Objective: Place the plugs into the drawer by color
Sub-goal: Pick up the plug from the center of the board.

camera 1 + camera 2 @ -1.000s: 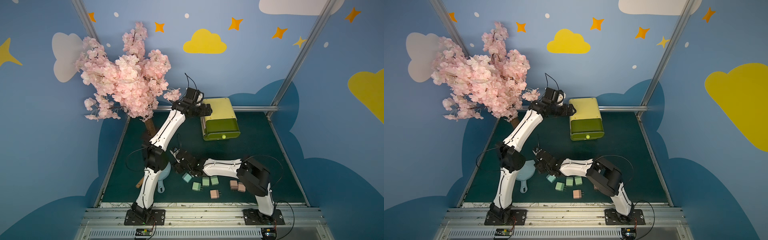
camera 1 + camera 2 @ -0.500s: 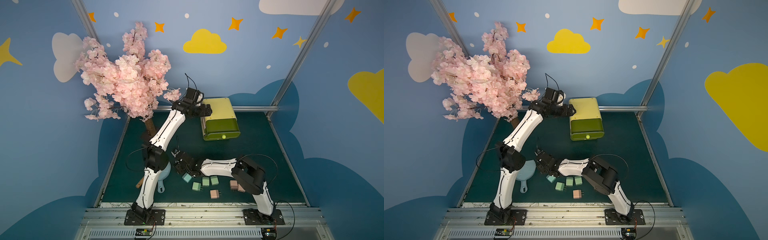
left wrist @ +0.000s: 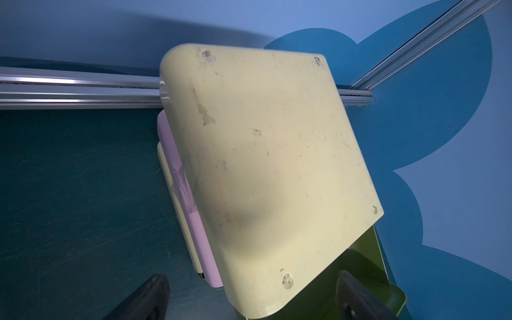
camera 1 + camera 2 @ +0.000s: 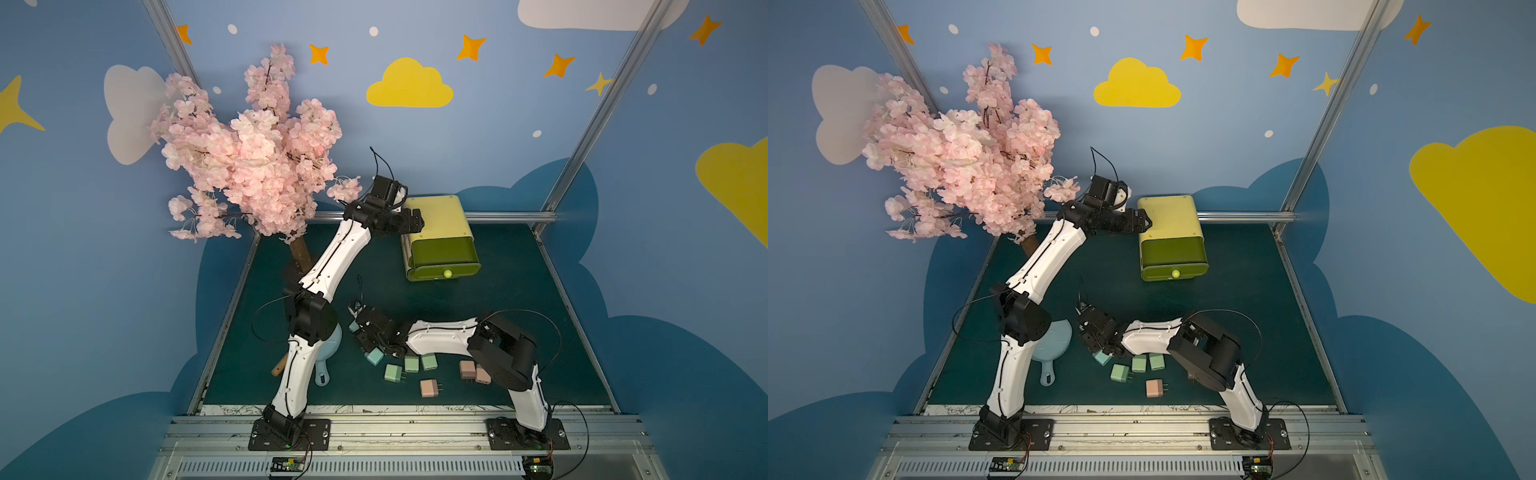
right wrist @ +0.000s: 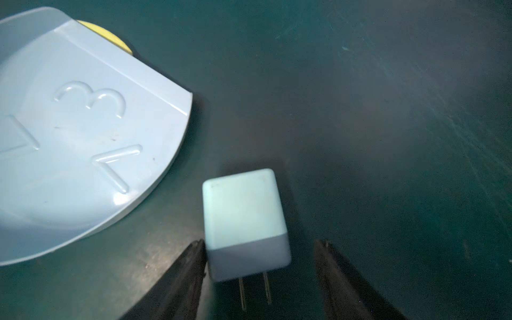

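The drawer (image 4: 436,216) (image 4: 1169,218) (image 3: 263,152) stands at the back of the mat, with one olive drawer (image 4: 442,257) pulled out. My left gripper (image 4: 417,220) (image 4: 1146,222) (image 3: 252,288) hangs open over its near top corner. My right gripper (image 4: 356,332) (image 5: 260,243) is low and open around a light-blue plug (image 5: 243,219) lying on the mat. One finger touches the plug; the other stands apart. Another light-blue plug (image 4: 374,356), three green plugs (image 4: 411,363) and three pink plugs (image 4: 430,388) lie near the front.
A light-blue paddle (image 4: 334,347) (image 5: 83,138) lies just beside the right gripper, partly under the left arm. A pink blossom tree (image 4: 249,158) fills the back left corner. Metal rails (image 4: 511,216) edge the mat.
The right arm has shifted slightly over the plugs and its fingers have narrowed a little around the light-blue plug. The left arm has not moved.
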Available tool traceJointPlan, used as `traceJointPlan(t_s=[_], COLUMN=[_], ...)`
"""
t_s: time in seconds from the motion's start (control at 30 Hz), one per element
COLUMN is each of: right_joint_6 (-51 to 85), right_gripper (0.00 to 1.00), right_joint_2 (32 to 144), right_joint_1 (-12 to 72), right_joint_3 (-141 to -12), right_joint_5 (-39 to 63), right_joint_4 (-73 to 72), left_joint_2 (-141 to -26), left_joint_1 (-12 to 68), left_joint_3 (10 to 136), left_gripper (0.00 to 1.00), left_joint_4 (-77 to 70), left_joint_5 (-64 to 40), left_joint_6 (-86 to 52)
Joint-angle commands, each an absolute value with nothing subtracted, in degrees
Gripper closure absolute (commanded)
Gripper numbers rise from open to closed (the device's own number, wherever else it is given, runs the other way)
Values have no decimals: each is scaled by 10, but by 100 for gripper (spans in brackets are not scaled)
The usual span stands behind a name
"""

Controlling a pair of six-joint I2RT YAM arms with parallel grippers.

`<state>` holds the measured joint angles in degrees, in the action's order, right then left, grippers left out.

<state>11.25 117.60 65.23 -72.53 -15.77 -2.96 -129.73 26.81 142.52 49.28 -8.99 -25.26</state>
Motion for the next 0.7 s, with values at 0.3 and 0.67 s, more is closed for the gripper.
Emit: traceJointPlan(t_s=[0.3,0.67], right_joint_6=[51,50], right_gripper=[29,42], right_joint_2=[1219,1232], right_joint_1=[628,626], right_joint_3=[-778,-789], right_joint_5=[-106,-111], right_joint_4=[-57,-44], left_joint_2=[-1283,-1287], left_joint_1=[269,271], left_joint_3=[1439,1437], left_gripper=[4,4], left_joint_4=[498,498], left_joint_5=[-96,-98], left_joint_6=[-245,-246])
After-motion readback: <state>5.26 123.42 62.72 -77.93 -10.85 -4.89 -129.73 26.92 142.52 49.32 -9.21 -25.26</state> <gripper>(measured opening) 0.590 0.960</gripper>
